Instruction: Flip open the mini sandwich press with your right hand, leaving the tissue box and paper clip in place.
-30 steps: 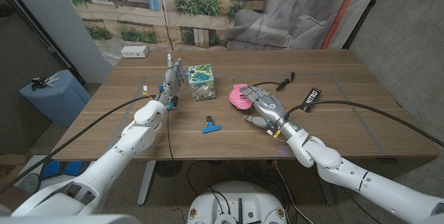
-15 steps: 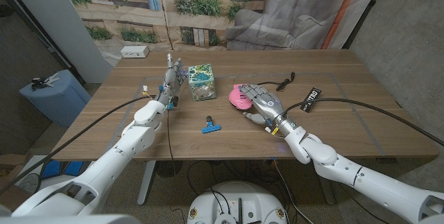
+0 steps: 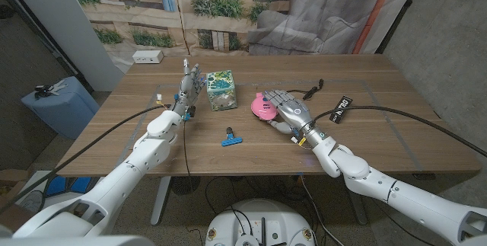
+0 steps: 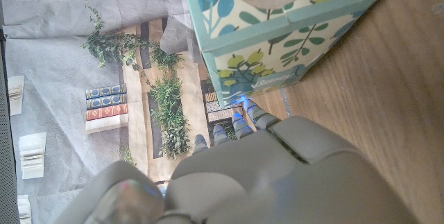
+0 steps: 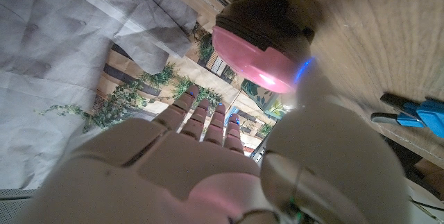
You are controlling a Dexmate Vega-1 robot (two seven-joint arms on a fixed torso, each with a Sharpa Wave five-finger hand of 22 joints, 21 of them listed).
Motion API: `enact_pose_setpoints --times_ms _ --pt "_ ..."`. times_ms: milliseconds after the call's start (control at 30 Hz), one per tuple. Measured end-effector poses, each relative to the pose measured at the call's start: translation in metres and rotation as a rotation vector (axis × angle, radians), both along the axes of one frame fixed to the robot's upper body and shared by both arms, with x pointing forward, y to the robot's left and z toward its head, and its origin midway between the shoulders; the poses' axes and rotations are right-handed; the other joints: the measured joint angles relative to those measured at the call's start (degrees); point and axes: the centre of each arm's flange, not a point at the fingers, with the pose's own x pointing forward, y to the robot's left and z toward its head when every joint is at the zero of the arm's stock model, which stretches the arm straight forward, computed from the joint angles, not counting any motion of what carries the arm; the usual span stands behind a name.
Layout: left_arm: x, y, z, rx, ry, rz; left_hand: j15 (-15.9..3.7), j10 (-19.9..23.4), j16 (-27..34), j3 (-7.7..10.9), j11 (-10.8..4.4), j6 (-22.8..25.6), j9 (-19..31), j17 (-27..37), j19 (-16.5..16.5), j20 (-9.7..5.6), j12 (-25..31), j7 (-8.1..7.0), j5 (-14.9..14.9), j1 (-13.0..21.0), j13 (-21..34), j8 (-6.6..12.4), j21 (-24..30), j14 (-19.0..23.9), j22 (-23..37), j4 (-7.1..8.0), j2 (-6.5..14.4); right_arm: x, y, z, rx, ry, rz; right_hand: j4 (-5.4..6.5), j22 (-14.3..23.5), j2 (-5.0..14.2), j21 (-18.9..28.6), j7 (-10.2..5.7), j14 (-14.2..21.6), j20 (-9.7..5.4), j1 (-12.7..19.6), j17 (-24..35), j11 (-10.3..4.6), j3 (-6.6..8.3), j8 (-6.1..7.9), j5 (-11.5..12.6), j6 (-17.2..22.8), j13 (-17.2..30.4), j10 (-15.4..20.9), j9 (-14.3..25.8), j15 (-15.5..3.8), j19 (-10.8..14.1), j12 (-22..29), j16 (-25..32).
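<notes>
We found the pink press [image 3: 263,107] closed on the surface [image 3: 380,124], right of the tissue box [image 3: 221,91]. Right hand [image 3: 285,109] lay over the press's right side, fingers spread, gripping nothing. Left hand [image 3: 189,84] stood upright beside the box, released. Blue clip [image 3: 231,138] sat nearer the front edge.

Right hand [image 3: 287,110] lies just right of the mini sandwich press [image 3: 262,107]. The paper clip [image 3: 230,138] lies to its near left. The tissue box [image 3: 221,91] stands just right of the left hand [image 3: 189,83].
</notes>
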Motion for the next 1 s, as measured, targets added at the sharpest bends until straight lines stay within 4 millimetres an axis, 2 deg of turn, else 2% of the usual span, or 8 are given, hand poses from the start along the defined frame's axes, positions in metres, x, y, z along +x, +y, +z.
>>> enact_pose_setpoints --times_ms 1000 --pt "0.0 0.0 0.0 0.0 0.0 0.0 0.0 0.0 0.0 0.0 0.0 0.0 0.0 0.0 0.0 0.0 0.0 0.0 0.0 0.0 0.0 0.0 0.0 0.0 0.0 0.0 0.0 -0.006 -0.002 0.011 0.066 0.005 0.016 0.67 0.0 -0.98 0.0 0.31 0.41 0.4 -1.02 0.15 0.62 -0.69 0.0 0.0 0.3 0.0 0.61 0.0 0.39 0.41 0.0 0.0"
